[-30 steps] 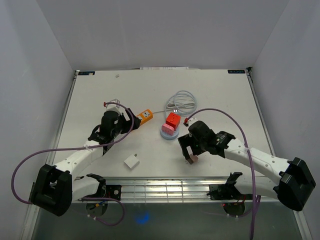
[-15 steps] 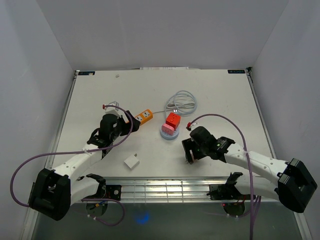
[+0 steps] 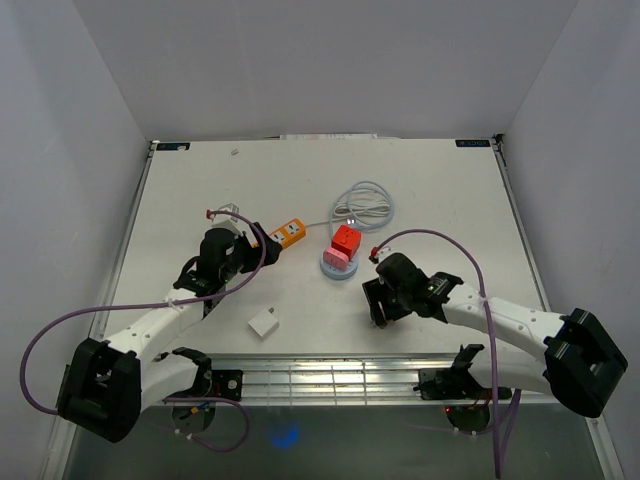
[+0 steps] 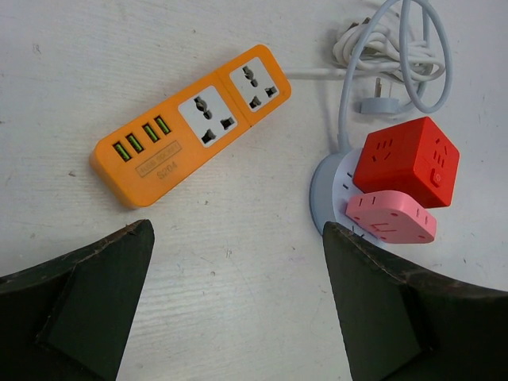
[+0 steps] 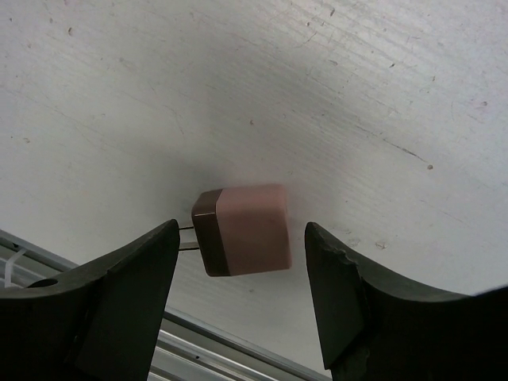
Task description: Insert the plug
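Note:
A pink plug with a brown face and two metal prongs [image 5: 246,230] lies on the table near its front edge. My right gripper [image 5: 240,248] is open, with a finger on each side of the plug and a gap on both sides; in the top view the right gripper [image 3: 379,310] hides the plug. An orange power strip [image 4: 190,135] with two sockets and USB ports lies ahead of my left gripper [image 4: 236,232], which is open and empty above bare table. The strip [image 3: 289,232] and left gripper [image 3: 247,247] also show in the top view.
A red cube socket [image 3: 347,240] and a pink adapter [image 3: 337,258] sit on a round blue-white base [image 4: 324,184], with a coiled white cable [image 3: 366,202] behind. A white charger block [image 3: 264,325] lies near the front edge. A metal rail [image 3: 330,375] runs along the table front.
My right gripper has moved down over the pink plug, which now sits between its fingers and no longer shows in the top view. My left gripper has shifted slightly left.

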Robot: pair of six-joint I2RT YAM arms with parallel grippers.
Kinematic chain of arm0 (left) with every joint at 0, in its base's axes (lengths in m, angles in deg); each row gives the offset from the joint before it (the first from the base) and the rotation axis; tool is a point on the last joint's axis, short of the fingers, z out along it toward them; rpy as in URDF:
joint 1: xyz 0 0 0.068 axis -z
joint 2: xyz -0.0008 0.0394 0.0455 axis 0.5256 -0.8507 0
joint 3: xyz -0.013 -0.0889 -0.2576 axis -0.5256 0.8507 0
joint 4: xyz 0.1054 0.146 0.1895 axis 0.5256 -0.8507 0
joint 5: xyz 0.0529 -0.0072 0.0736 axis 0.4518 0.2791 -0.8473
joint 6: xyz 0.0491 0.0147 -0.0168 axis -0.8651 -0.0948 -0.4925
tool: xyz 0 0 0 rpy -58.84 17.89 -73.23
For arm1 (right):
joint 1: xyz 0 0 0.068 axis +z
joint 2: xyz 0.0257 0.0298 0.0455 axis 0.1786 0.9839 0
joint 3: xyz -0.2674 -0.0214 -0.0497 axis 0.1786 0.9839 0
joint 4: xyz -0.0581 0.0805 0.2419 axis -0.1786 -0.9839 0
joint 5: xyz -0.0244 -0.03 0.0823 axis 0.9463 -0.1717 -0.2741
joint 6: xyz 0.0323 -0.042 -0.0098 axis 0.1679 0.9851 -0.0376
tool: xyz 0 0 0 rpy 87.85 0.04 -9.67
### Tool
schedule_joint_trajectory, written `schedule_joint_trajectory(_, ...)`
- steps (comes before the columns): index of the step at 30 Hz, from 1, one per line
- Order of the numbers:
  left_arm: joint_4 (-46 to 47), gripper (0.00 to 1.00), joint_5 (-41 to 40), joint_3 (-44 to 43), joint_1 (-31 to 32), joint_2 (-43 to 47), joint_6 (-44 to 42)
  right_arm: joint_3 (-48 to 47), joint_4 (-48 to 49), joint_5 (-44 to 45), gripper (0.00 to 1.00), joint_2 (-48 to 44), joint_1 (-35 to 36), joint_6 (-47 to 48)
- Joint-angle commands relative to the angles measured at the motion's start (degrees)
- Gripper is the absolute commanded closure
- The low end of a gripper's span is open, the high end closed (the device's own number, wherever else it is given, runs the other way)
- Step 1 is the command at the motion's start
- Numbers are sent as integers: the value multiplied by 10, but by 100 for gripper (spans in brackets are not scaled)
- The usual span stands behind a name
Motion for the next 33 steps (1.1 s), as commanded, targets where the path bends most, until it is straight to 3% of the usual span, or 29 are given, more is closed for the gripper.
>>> schedule_joint_trajectory(1,-10,2,20,-16,-2,10,1,1,15,-15,30,13,0,-4)
schedule_joint_trajectory(4,-18,2,20,-22,-2,9,0,-3,11,-17,30,27,0,-4)
schedule_joint_trajectory(11,-20,2,37,-27,-2,10,6,-14,12,-27,51,57,1,3)
schedule_joint_trajectory(22,19,2,165,-34,9,-36,100,-47,98,-75,55,2,2,41)
schedule_joint_trajectory(33,39,2,155,-82,107,-66,177,-180,138,-64,56,78,1,73)
